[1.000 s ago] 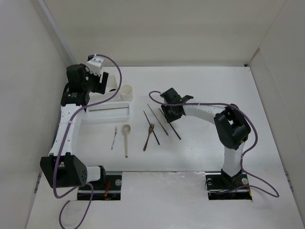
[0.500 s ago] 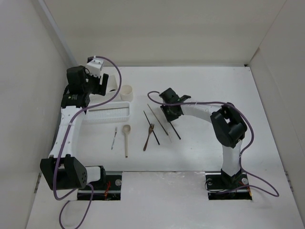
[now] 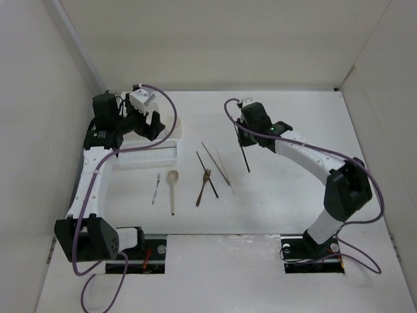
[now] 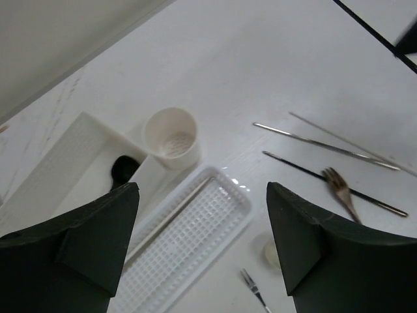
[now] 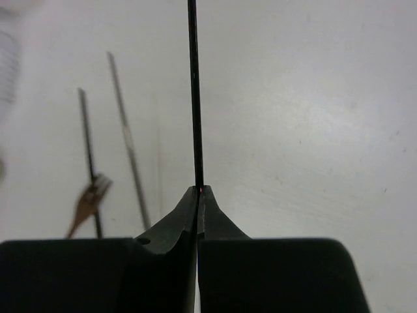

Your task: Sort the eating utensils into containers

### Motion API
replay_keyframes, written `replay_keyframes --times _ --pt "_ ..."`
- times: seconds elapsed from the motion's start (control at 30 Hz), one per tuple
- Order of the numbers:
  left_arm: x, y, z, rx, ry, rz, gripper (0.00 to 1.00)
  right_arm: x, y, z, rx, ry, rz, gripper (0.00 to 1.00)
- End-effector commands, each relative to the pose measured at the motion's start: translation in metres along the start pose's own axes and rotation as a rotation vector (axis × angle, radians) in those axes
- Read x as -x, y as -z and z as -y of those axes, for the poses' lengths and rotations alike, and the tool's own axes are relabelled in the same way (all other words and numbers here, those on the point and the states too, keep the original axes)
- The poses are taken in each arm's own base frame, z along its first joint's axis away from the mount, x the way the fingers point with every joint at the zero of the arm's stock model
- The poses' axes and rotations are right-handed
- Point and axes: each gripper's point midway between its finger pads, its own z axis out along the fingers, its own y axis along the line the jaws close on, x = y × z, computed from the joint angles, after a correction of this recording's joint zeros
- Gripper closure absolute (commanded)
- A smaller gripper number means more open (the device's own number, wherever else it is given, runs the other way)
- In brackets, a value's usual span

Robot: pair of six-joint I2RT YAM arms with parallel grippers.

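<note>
My right gripper point(image 5: 197, 190) is clenched on the middle of a dark chopstick point(image 5: 193, 98), holding it over the white table point(image 3: 287, 189) just right of the brown fork point(image 3: 204, 184), while my left gripper point(image 4: 202, 218) hangs released, fingers wide apart, above the round cup point(image 4: 171, 135), ribbed tray point(image 4: 244, 199) and open box point(image 4: 70, 175).

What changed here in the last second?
The right gripper, shut on a thin dark chopstick, raised it off the table, moving toward the back. The open left gripper shifted slightly right toward the small round cream cup. The pale wooden spoon, brown wooden fork, small metal fork and other chopsticks stayed put.
</note>
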Motion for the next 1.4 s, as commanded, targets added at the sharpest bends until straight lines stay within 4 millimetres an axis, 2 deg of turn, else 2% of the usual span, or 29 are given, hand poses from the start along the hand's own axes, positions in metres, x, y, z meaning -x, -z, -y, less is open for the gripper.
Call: replay_keyframes --times 0.0,0.07,0.1,0.13,0.17,0.2,0.23,0.27,0.3,0.33,0.37,0.4,0.43,0.47,0.53,0.6,0.7,0.8,0.97,1.0,1.1,1.13,1.17,1.23,1.3,1.37 --pt "0.028 0.006 0.058 -0.289 -0.068 0.116 0.22 0.103 0.061 -0.029 0.125 -0.034 0.333 1.00" --pt "0.038 -0.001 0.073 -0.359 -0.083 0.132 0.18 0.142 0.087 -0.043 0.201 -0.042 0.474 1.00" --pt "0.052 0.001 0.080 -0.396 -0.105 0.163 0.14 0.161 0.108 -0.058 0.268 -0.031 0.538 1.00" --pt "0.058 0.000 0.086 -0.427 -0.113 0.176 0.12 0.174 0.120 -0.063 0.295 -0.030 0.583 1.00" --pt "0.064 -0.004 0.093 -0.466 -0.119 0.191 0.08 0.181 0.123 -0.076 0.326 -0.030 0.598 1.00" --pt "0.076 0.002 0.100 -0.510 -0.102 0.225 0.06 0.198 0.141 -0.093 0.376 -0.018 0.648 1.00" --pt "0.079 -0.001 0.107 -0.549 -0.078 0.232 0.06 0.207 0.148 -0.102 0.405 -0.011 0.672 1.00" --pt "0.082 -0.003 0.109 -0.576 -0.051 0.242 0.05 0.212 0.146 -0.108 0.429 -0.025 0.675 1.00" --pt "0.098 0.001 0.115 -0.613 -0.079 0.302 0.03 0.221 0.156 -0.121 0.480 -0.023 0.714 1.00" --pt "0.100 -0.001 0.117 -0.636 0.012 0.290 0.03 0.228 0.172 -0.132 0.548 -0.014 0.742 1.00" --pt "0.106 0.001 0.118 -0.649 0.039 0.305 0.03 0.228 0.171 -0.142 0.587 -0.016 0.740 1.00" --pt "0.120 0.000 0.116 -0.655 0.008 0.368 0.03 0.231 0.174 -0.148 0.625 -0.029 0.747 1.00" --pt "0.118 -0.003 0.121 -0.684 0.046 0.367 0.03 0.237 0.187 -0.153 0.663 -0.014 0.772 1.00" --pt "0.123 0.000 0.123 -0.700 0.120 0.363 0.03 0.235 0.179 -0.155 0.665 -0.027 0.755 1.00" --pt "0.133 0.000 0.121 -0.705 0.107 0.408 0.03 0.237 0.188 -0.162 0.694 -0.027 0.765 1.00" --pt "0.133 -0.003 0.120 -0.707 0.119 0.402 0.03 0.235 0.193 -0.171 0.726 -0.013 0.766 1.00" --pt "0.132 -0.008 0.128 -0.753 0.116 0.387 0.04 0.232 0.189 -0.177 0.741 -0.020 0.760 1.00" --pt "0.132 -0.015 0.121 -0.712 0.136 0.391 0.06 0.232 0.190 -0.182 0.773 -0.026 0.760 1.00" --pt "0.128 -0.030 0.108 -0.627 0.168 0.391 0.19 0.226 0.193 -0.199 0.818 -0.028 0.748 1.00" --pt "0.124 -0.034 0.107 -0.626 0.175 0.379 0.30 0.225 0.187 -0.200 0.815 -0.029 0.739 1.00" --pt "0.123 -0.034 0.107 -0.625 0.177 0.366 0.50 0.228 0.191 -0.200 0.821 -0.037 0.744 1.00" --pt "0.123 -0.034 0.107 -0.623 0.167 0.369 0.58 0.225 0.186 -0.202 0.826 -0.032 0.732 1.00" --pt "0.122 -0.036 0.105 -0.612 0.166 0.365 0.75 0.225 0.186 -0.202 0.826 -0.032 0.732 1.00" --pt "0.120 -0.036 0.106 -0.611 0.171 0.352 0.89 0.225 0.186 -0.202 0.826 -0.032 0.732 1.00" --pt "0.117 -0.038 0.104 -0.601 0.168 0.345 1.00 0.224 0.181 -0.203 0.823 -0.033 0.723 1.00" --pt "0.119 -0.034 0.105 -0.598 0.160 0.341 1.00 0.225 0.180 -0.202 0.816 -0.037 0.726 1.00"
